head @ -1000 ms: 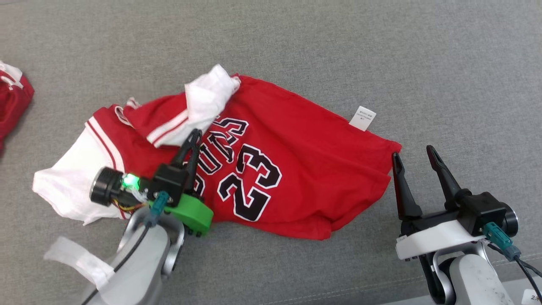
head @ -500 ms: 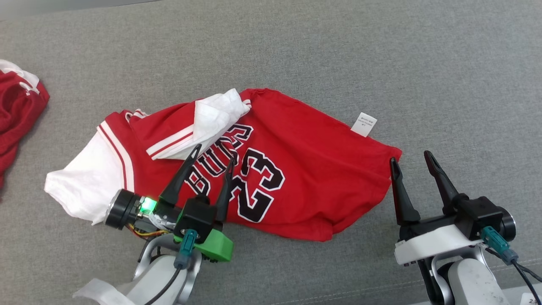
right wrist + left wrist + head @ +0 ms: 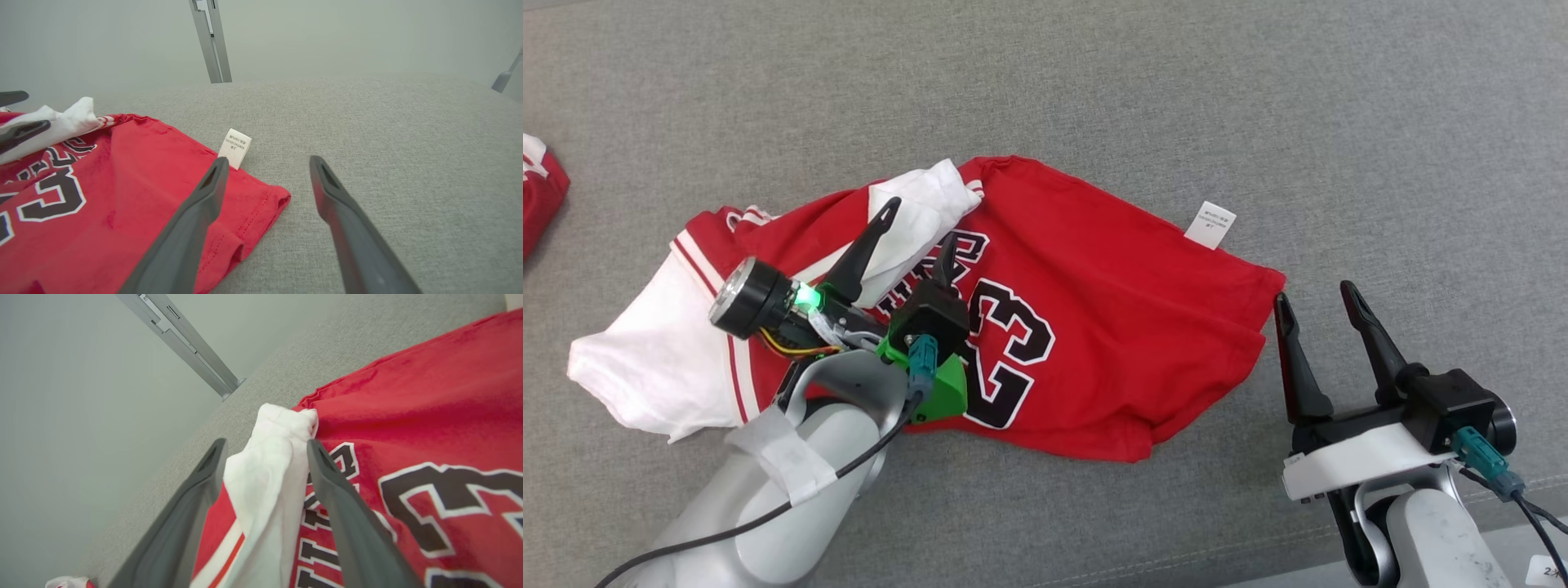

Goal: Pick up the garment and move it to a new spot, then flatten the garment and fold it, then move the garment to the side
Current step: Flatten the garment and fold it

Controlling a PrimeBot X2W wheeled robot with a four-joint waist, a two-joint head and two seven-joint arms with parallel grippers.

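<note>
The garment [image 3: 1111, 286] is a red jersey with white sleeves and a black "23", lying rumpled on the grey fabric surface [image 3: 1258, 98]. One white sleeve [image 3: 927, 196] is flipped over its chest. My left gripper [image 3: 921, 222] is open above that sleeve, one finger on each side of it. In the left wrist view the sleeve [image 3: 265, 486] lies between the fingers of the left gripper [image 3: 266, 446], not pinched. My right gripper [image 3: 1316, 294] stands open just right of the garment's hem corner; in the right wrist view the hem lies by the right gripper's left finger, not held.
A white care label [image 3: 1210, 224] sticks out from the garment's far edge. Another red and white garment [image 3: 539, 196] lies at the far left edge. A metal post [image 3: 210, 41] rises behind the surface. Bare grey fabric stretches to the right and far side.
My left gripper has gone from shut to open and moved up over the flipped white sleeve. The head camera shifted a little. The right gripper stayed put, open.
</note>
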